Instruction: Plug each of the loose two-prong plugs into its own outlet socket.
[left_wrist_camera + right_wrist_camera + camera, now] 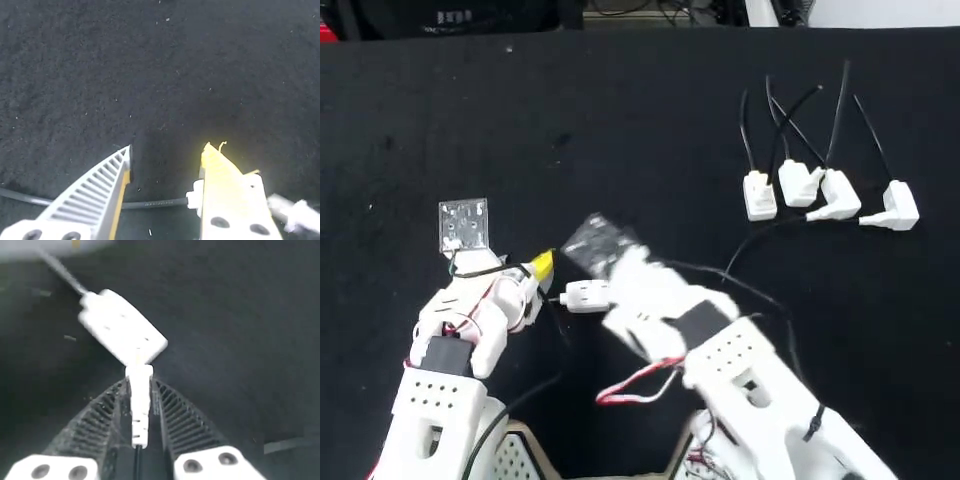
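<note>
Right gripper (140, 386) closed narrow on a white two-prong plug (139, 405), black cord (136, 462) trailing back between the fingers (185, 425); plug's front end meets the edge of a white outlet socket (122, 332) on the black table (240, 315). Prongs seated or not: cannot tell. Left gripper (167, 150) stands wide above the table, a black cable (150, 204) crossing under it.

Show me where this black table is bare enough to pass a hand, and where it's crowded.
Bare: the far-left black table, from the back edge to the left gripper; also the near-right corner. Crowded: a row of white connectors with black cords far right, and the near middle, where the right gripper holds a white plug at a white socket block.
</note>
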`<state>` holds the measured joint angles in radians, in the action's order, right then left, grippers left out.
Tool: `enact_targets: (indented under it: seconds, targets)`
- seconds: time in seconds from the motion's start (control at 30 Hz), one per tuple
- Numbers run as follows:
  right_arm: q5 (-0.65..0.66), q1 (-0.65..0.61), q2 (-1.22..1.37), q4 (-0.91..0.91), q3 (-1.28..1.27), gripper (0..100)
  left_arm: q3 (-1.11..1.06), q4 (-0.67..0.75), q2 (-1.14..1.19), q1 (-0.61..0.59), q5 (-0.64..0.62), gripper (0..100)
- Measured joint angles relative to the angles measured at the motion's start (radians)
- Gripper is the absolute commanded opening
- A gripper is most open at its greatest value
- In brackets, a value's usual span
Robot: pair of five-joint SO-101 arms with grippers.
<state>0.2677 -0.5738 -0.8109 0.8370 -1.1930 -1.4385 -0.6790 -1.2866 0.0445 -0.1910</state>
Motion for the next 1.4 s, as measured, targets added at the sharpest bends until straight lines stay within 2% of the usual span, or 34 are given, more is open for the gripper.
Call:
enact_targets:
  seconds: [0.1, 0.2, 0.47, 0.57, 0.8, 1.07, 1.3, 1.4]
  targets:
    - [0.015, 0.123, 0.003, -0.003, -0.014, 1.1, 0.0, 0.003, 0.0, 0.0, 0.0, 23]
    - [0.032, 0.158, 0.003, 0.002, -0.021, 1.1, 0.0, 0.035, 0.0, 0.0, 0.0, 23]
    - [0.005, 0.157, 0.003, 0.18, 0.14, 1.1, -0.02, 0.046, 0.0, 0.0, 0.0, 22]
    - [-0.035, 0.098, 0.005, 0.258, 0.235, 1.1, -0.02, 0.046, 0.0, -0.008, 0.0, 23]
    - [-0.14, -0.011, 0.295, 0.321, 0.445, 1.1, -0.02, 0.043, 0.0, -0.038, 0.0, 23]
    - [-0.241, -0.011, 0.657, 0.545, 0.778, 1.1, -0.02, 0.015, 0.0, -0.04, 0.0, 23]
    - [-0.311, -0.011, 0.833, 0.706, 0.994, 1.5, -0.02, 0.015, 0.0, -0.04, 0.0, 22]
    - [-0.387, -0.011, 0.898, 0.74, 1.045, 1.5, -0.02, 0.015, 0.0, -0.04, 0.0, 22]
